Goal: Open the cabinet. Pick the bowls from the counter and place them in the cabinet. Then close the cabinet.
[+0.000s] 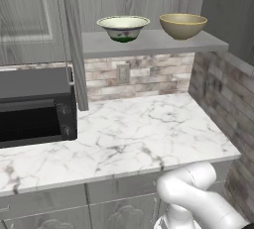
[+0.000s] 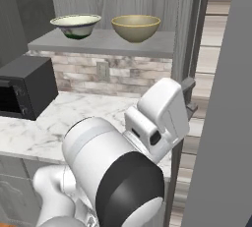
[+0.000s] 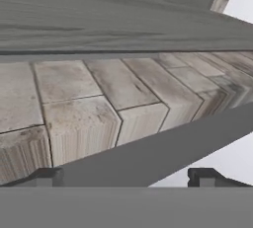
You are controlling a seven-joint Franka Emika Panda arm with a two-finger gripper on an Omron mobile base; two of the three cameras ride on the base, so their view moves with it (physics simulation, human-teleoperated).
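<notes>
The cabinet stands open, its left door swung out edge-on with its slim bar handle. Both bowls sit on its grey shelf: the cream patterned bowl to the left and the tan bowl to the right. The marble counter below carries no bowl. My gripper is open, low beside the right door's edge, holding nothing. In the hand view a grey door edge slants just ahead of the fingertips.
A black microwave stands on the counter's left end. A stone-brick backsplash with an outlet runs behind, and a brick side wall closes the right. A tall grey panel rises close on the right.
</notes>
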